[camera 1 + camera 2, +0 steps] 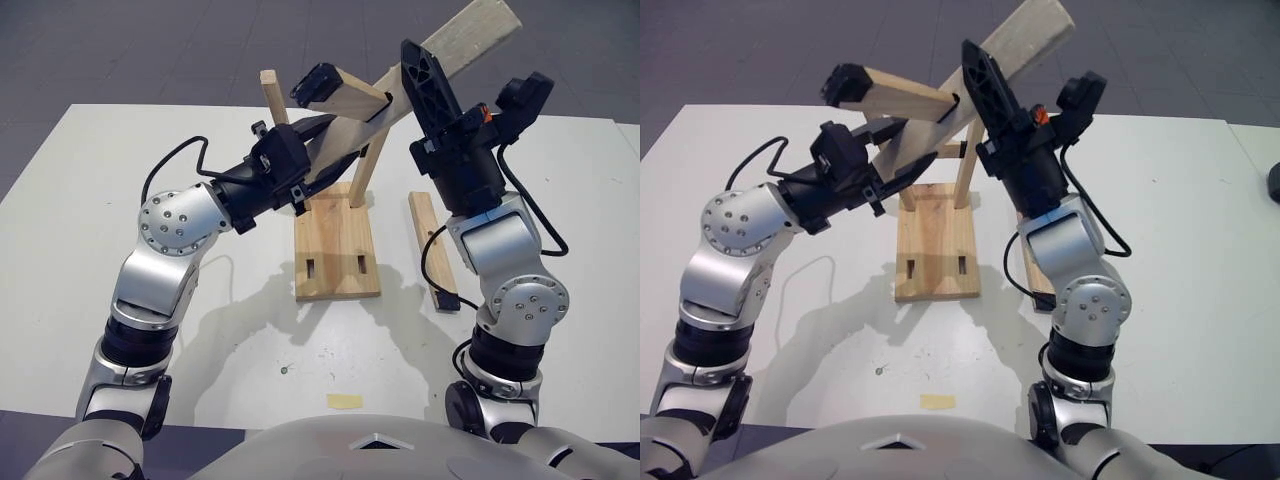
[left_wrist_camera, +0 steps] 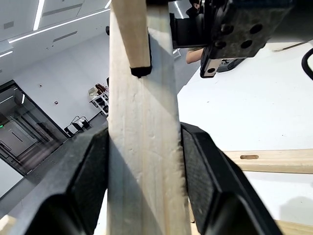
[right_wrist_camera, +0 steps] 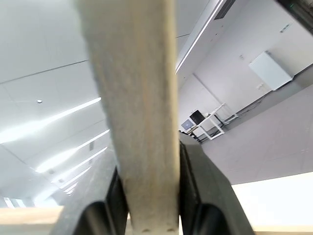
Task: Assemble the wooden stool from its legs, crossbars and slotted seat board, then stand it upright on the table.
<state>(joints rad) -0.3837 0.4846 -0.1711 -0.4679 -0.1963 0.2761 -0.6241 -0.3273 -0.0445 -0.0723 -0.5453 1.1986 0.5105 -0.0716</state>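
A partly joined wooden frame is held tilted above the table. Its long leg (image 1: 455,45) slants up to the right, and a shorter leg with a black foot cap (image 1: 345,90) sticks out to the left. My left gripper (image 1: 345,138) is shut on the long leg's lower part (image 2: 144,147), between the black fingers (image 2: 205,186). My right gripper (image 1: 425,75) is shut on the same leg higher up (image 3: 142,147). The slotted seat board (image 1: 337,250) lies flat under the frame. A thin bar (image 1: 368,165) reaches down to the board's far end.
A loose wooden leg (image 1: 428,240) with a black cap lies on the white table (image 1: 90,200) right of the seat board, close to my right arm. A small yellow tape scrap (image 1: 344,401) sits near the front edge. Another wooden post (image 1: 272,95) rises behind my left gripper.
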